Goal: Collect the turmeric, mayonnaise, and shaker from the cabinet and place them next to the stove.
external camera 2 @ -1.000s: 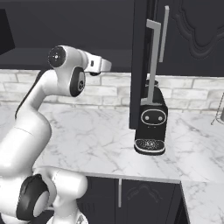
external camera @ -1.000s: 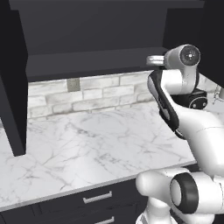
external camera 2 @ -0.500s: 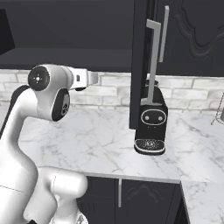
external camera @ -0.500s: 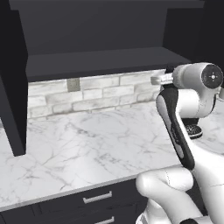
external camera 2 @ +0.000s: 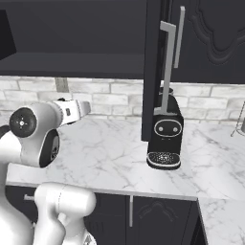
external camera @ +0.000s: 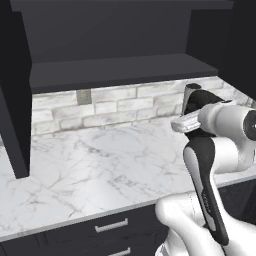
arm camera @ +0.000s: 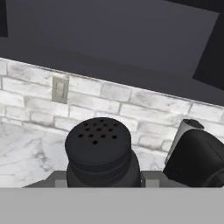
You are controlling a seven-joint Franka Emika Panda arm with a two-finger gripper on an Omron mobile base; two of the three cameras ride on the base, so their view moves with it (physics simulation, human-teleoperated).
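Evidently the shaker [arm camera: 98, 148] is out of the cabinet [external camera: 120, 70] and rides in the gripper [arm camera: 99, 181], whose fingers show on either side of it; I judge them clamped on it. It hangs above the marble counter [external camera: 95, 170], before the brick backsplash [arm camera: 109, 107]. Judging by the bare shelf, the cabinet is emptied; this one shaker awaits setting beside the stove. One coffee machine [external camera 2: 165, 136] stands on the counter, and one outlet [arm camera: 59, 89] sits in the wall.

The shaker [arm camera: 98, 151] is cut off below its perforated top in the hand view. The coffee machine [external camera: 197, 102] is partly hidden behind the arm.
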